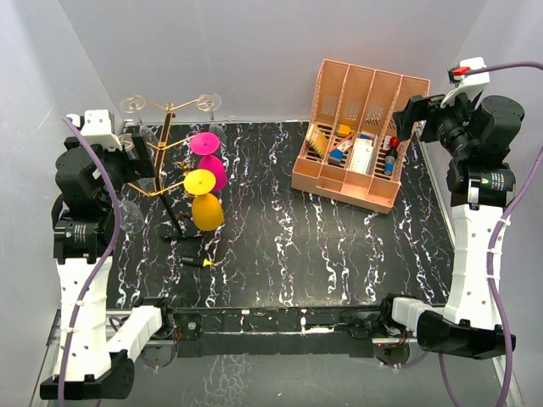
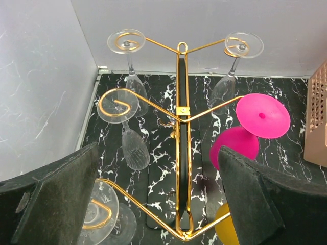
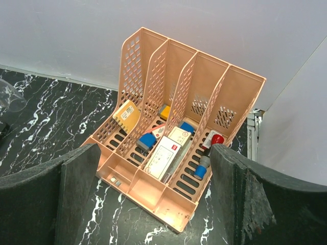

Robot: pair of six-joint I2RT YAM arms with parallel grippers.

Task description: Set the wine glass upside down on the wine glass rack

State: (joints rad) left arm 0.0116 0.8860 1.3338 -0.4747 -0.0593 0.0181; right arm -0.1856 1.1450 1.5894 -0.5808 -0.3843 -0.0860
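Note:
The gold wire wine glass rack stands at the table's left, its central post straight ahead in the left wrist view. Wine glasses hang upside down from its curled arms: clear ones on the top arms, another clear one lower left, a pink one and a yellow one on the right. My left gripper is open just left of the rack with nothing held; its fingers frame the lowest arms. My right gripper is open and empty at the far right.
A salmon-pink file organiser holding small stationery stands at the back right, under my right gripper. A small black pen-like object with a yellow tip lies on the black marble table near the rack's base. Grey walls enclose the sides.

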